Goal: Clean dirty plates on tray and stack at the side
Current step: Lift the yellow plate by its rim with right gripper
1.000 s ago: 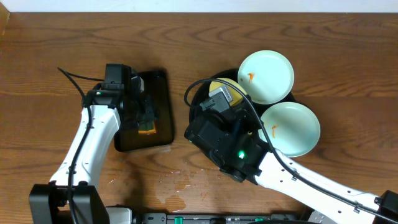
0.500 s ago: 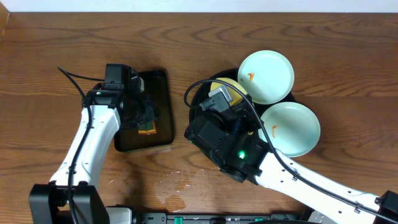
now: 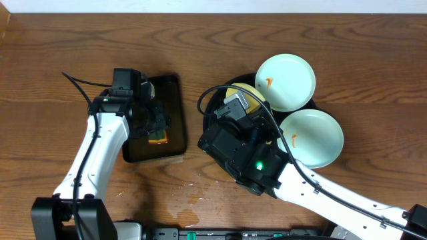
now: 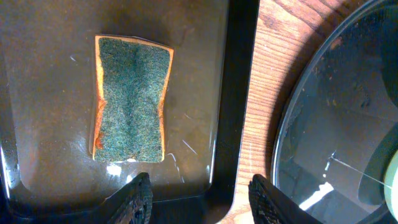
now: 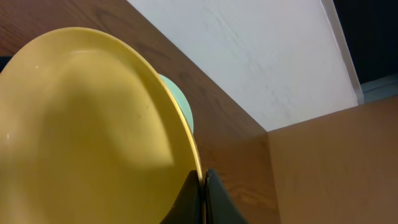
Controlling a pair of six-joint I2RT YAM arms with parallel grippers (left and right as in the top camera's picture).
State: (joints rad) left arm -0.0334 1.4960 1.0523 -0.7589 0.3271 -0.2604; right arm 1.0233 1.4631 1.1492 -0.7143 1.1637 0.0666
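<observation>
Nothing's budged: sponge [image 4: 131, 99] lies in your small tray [image 4: 199, 74], left claw [image 4: 202, 199] spread above, right claw [image 5: 203, 186] pinching the yellow plate [image 5: 81, 124]

Wooden table [image 3: 53, 60] before me. Directly on it: a rectangular black tray [image 3: 175, 100] at my left, the round black tray [image 4: 336, 124] near it across bare wood, and water droplets [image 3: 190, 197] by the front edge.

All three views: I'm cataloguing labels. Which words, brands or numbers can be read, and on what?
None readable. The sponge, yellow plate, mint plates, round tray and rectangular tray show no print.
At the overhead's lower edge, green marks are too small to read.
</observation>
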